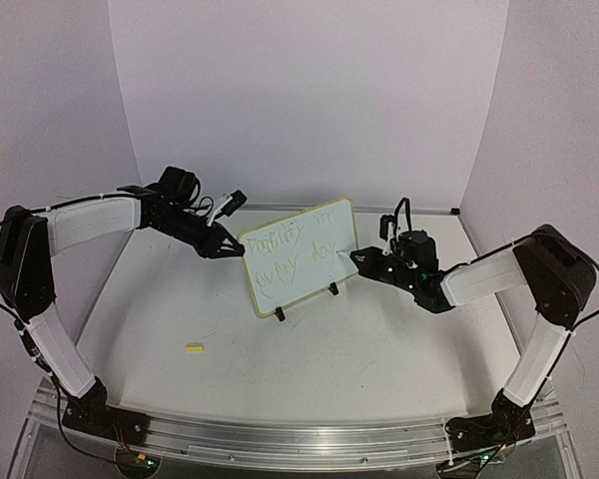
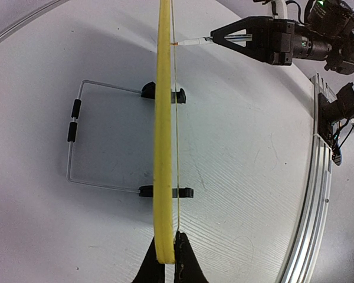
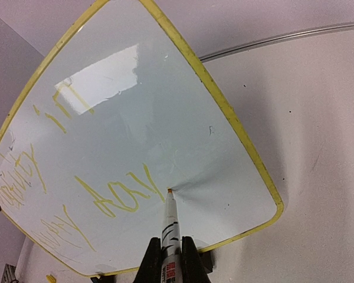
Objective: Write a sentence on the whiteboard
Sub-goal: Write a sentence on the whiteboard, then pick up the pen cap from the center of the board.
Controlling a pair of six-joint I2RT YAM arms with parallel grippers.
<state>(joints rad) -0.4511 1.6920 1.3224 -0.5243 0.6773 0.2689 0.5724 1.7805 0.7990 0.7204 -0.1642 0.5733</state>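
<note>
While finishing the second line, hold left gripper [image 1: 224, 248] clamped shut on the pale yellow rim of the whiteboard [image 1: 301, 287], bracing it against nib pressure. Stands upright between both grippers on two black feet [image 2: 147, 90] and a thin wire stand [image 2: 74, 141]. Smooth glossy face, rounded corners, slim soft-looking edge. Carries the sentence [image 1: 298, 249] in faint yellow strokes, hardly legible from above. Press lightly with the slim marker [image 3: 170, 227], pinched tight in right gripper [image 3: 171, 259]; nib probably touching the face just past the last word.
</note>
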